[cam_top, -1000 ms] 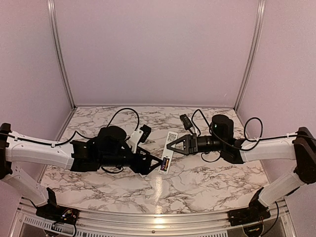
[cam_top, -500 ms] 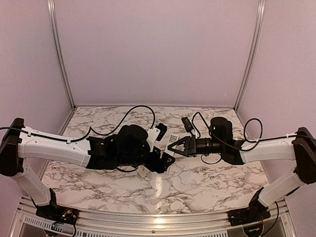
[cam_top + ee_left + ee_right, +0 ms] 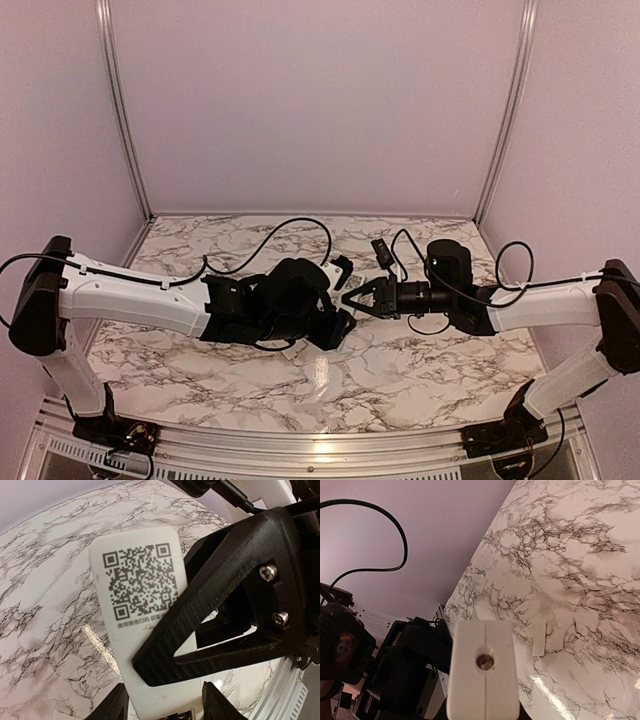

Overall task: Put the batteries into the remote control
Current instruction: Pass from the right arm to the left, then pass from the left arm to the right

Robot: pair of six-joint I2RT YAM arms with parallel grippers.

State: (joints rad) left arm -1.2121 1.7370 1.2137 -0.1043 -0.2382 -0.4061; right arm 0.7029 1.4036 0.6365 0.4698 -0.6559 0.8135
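Two white-and-black arms are bolted at the near edge of a marbled worktop point(image 3: 400, 375). They are stretched inward so that their ends meet over its middle.

The left pincer point(image 3: 164, 692) is shown by its own camera with one finger at each long side of the remote point(image 3: 142, 580). The remote's lower end fills the gap between those fingers. The jaws are set partway, and it cannot be told whether they press on the remote or only flank it.

The remote is held up off the worktop and tilted. Its white back, printed with a square code, is turned to the left wrist camera.

The right pincer point(image 3: 350, 299) is closed narrowly on the remote across its thickness. One ribbed black triangular finger point(image 3: 225, 605) is laid over the back, just beside the code. From the right wrist, the remote's white end face is seen close up, with a small round hole and a centre seam.

Beyond it, a small flat white strip point(image 3: 539, 638) is lying alone on the worktop. A black cable point(image 3: 285, 235) is looped behind the left arm. Plain lilac walls point(image 3: 320, 100) are set at the back.
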